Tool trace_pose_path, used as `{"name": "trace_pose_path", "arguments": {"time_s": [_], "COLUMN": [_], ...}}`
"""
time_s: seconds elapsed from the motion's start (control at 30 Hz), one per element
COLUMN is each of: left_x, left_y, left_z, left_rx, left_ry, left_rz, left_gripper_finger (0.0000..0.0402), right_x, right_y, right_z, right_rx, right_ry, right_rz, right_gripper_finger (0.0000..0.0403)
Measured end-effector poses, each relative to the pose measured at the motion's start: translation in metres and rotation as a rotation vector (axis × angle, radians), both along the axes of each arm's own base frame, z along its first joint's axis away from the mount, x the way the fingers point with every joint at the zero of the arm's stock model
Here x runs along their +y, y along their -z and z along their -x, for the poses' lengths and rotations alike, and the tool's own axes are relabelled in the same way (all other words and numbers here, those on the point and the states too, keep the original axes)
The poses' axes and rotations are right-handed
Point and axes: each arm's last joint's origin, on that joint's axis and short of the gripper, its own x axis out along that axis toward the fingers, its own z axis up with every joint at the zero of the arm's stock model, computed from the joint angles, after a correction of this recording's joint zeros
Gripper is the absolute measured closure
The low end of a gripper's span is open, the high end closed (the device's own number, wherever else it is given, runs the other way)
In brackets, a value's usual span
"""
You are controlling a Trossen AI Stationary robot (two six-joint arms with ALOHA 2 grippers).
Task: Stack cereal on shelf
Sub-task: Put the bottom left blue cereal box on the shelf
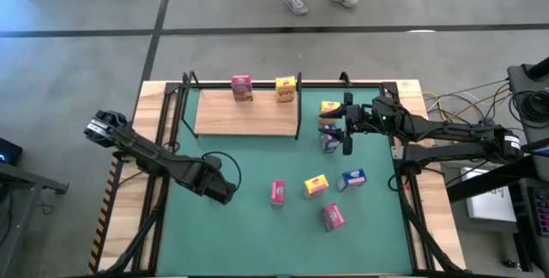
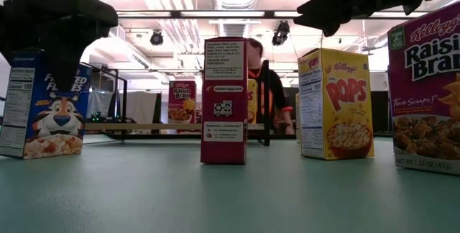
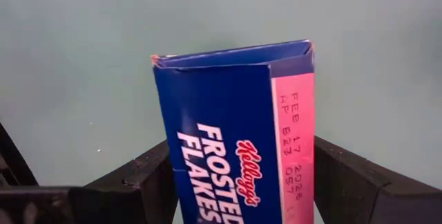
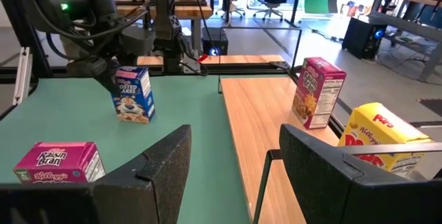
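step: lift blue box [image 3: 228, 141] to shelf [image 1: 249, 117] | left end effector [image 1: 221, 182]: clamped on the box, which stands on the counter [image 1: 257, 226] | right end effector [image 1: 347, 132]: released, beside the shelf | advice: raise straight, clear the shelf post, set down upright next to the boxes there

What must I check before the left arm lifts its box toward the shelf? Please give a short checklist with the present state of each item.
1. Left gripper has a finger on each side of the Frosted Flakes box: ok.
2. That box stands on the green mat, not lifted yet: ok.
3. Grip is firm enough to carry it: cannot tell.
4. Shelf has bare wood in front of the Raisin Bran box and the Pops box: ok.
5. Right gripper is open and empty: ok.
6. Right gripper, at the shelf's right end, is clear of the left arm's path: cannot tell.
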Motion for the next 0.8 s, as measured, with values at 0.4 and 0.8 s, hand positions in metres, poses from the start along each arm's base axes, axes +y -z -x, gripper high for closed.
{"name": "trace_pose_path", "arguments": {"time_s": [0.4,0.8], "left_x": [0.000,0.004], "left_y": [0.000,-0.031], "left_z": [0.000,-0.019], "left_rx": [0.020,-0.077], "left_ry": [0.025,0.303], "left_rz": [0.037,0.037], "left_gripper_finger": [0.0196,0.0264], "right_x": [0.000,0.001], "right_y": [0.001,0.007], "right_z": [0.000,0.001], "right_rx": [0.009,0.065], "right_ry": [0.003,-0.004], "right_rz": [-0.020,-0.098], "right_gripper_finger": [0.0193,0.0193]}}
